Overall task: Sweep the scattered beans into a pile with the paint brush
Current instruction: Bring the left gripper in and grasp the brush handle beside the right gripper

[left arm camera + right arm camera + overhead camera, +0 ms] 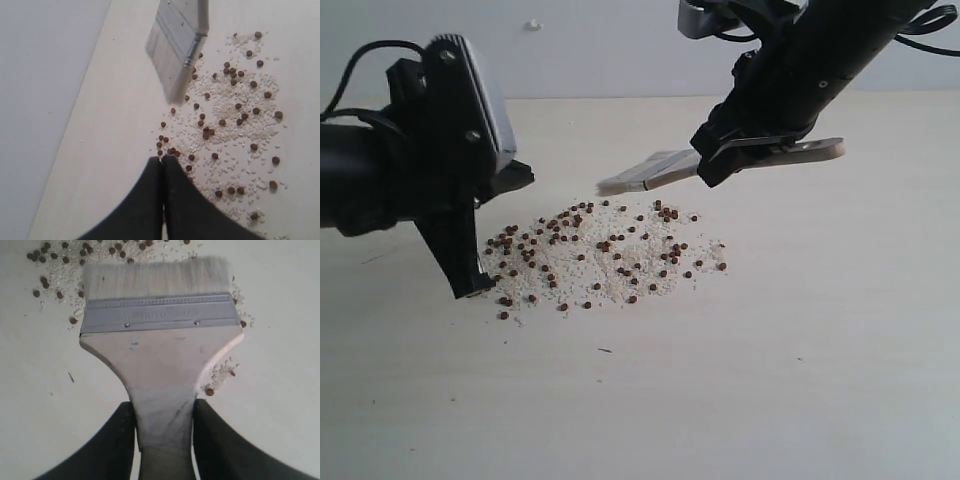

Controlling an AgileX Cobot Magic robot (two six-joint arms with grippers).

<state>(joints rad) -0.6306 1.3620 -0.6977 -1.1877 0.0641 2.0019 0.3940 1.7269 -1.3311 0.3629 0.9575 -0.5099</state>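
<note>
Right gripper (164,409) clamped on paint brush (655,170) handle; bristles angled down over the beans' (605,247) far side, well above the desk (800,380). Beans spread mid-desk, short of far edge. Left gripper (162,161) jaws pressed together, empty, tip beside beans

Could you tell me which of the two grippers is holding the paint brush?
The right gripper: its black fingers clamp the light wooden handle of the wide, pale-bristled paint brush. The left gripper is shut, empty.
</note>
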